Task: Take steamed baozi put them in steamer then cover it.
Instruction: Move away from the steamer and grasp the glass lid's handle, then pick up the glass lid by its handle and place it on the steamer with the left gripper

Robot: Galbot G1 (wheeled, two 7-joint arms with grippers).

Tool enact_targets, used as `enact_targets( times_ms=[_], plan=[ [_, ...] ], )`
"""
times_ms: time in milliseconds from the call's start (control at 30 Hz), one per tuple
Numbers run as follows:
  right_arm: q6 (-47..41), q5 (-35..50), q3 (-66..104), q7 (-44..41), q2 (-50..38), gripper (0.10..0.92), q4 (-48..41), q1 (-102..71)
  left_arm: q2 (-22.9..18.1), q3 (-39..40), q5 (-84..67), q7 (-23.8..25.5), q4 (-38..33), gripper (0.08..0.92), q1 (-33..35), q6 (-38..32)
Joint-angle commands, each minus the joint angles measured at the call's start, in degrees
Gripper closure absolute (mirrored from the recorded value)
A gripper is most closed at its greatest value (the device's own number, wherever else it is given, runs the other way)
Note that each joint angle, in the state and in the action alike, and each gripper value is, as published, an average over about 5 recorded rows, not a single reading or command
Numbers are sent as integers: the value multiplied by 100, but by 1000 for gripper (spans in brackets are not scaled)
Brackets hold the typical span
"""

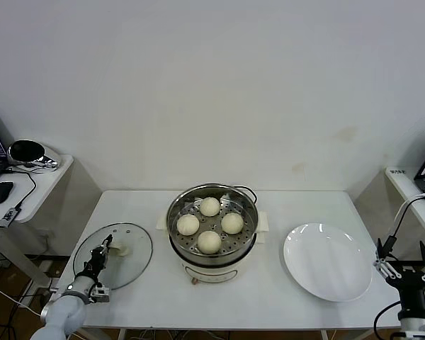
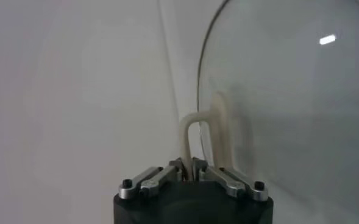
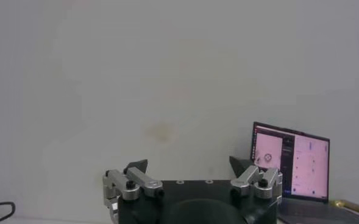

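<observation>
Several cream-white steamed baozi (image 1: 210, 241) rest on the perforated tray inside the shiny steamer (image 1: 176, 234) at the table's middle. The clear glass cover (image 1: 136, 265) lies flat on the table to the steamer's left. My left gripper (image 1: 108, 244) is shut on the cover's cream-white handle (image 2: 191, 137), which runs down between the closed fingers (image 2: 174, 167). In the left wrist view the glass cover (image 2: 289, 109) fills the area beside the handle. My right gripper (image 1: 404, 265) stands open past the table's right edge, holding nothing; the right wrist view shows the right gripper (image 3: 189, 164) facing the wall.
A flat white plate (image 1: 328, 261) lies right of the steamer. A side desk with a mouse (image 1: 0, 191) and a dark bowl (image 1: 26, 151) stands at the far left. A laptop (image 3: 292, 170) sits on a shelf at the far right.
</observation>
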Motion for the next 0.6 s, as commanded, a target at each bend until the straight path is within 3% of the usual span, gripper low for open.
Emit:
enact_targets(
  times_ms=[33, 200, 367, 600],
  plan=[
    [6, -55, -28, -29, -12, 203, 17, 18, 287, -299, -1239, 262, -1786, 844, 871, 935],
    [-1, -141, -197, -44, -16, 203, 56, 34, 553, -926, -1762, 524, -3369, 854, 1771, 1733],
    [-1, -223, -377, -54, -17, 203, 74, 42, 738, -1676, -2268, 797, -4405, 854, 2390, 2226],
    [1, -340, -616, -56, 10, 203, 133, 27, 1068, -1559, -3033, 1202, -5626, 854, 2332, 3159]
  ],
)
